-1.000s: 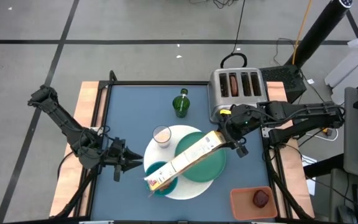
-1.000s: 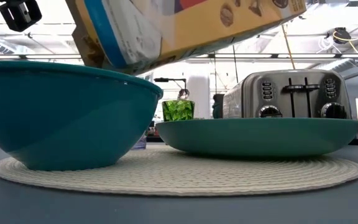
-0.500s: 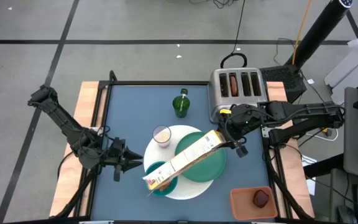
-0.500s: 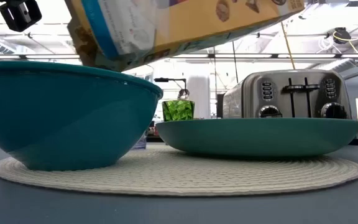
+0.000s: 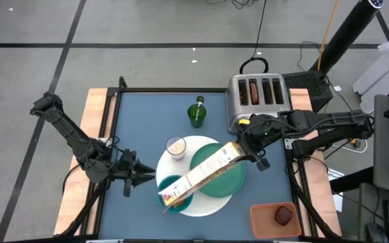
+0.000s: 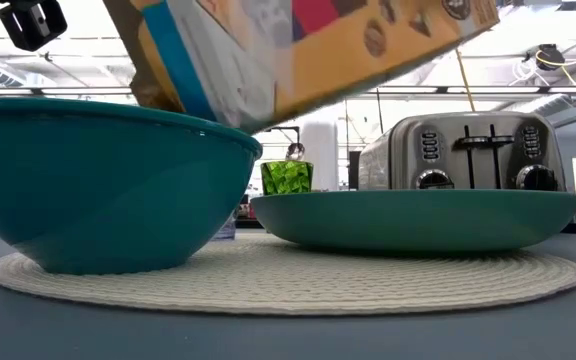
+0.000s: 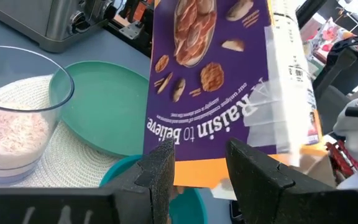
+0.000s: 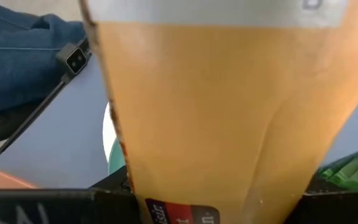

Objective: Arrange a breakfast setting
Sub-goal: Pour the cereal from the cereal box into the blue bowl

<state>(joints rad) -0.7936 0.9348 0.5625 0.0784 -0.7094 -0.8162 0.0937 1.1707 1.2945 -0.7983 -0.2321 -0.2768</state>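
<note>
Overhead, the right gripper [image 5: 246, 149] has its fingers pinched on the upper end of a tilted cereal box [image 5: 201, 174]; the box slopes away from those fingers, its open mouth over the teal bowl [image 5: 169, 202]; beneath the box lies the green plate [image 5: 229, 182], and both dishes sit on the white round mat [image 5: 204, 204]; the glass of rice-like grains stands on the mat's far edge. The left gripper [image 5: 142, 176] waits just beside the mat, fingers partly spread and holding nothing; the dark-red fruit [image 5: 284, 214] remains in an orange tray [image 5: 258, 221], well apart from either set of fingers.

Level with the bench, the box mouth hangs just above the bowl rim; I cannot tell whether cereal falls.

From the left wrist, the box's purple face fills the space beyond the empty fingers.

From the right wrist, cardboard sits between the fingers.

Mat, plate, bowl and glass look placed; the pouring seems under way; fruit is still to come; a bread-like piece is visible in the toaster.
</note>
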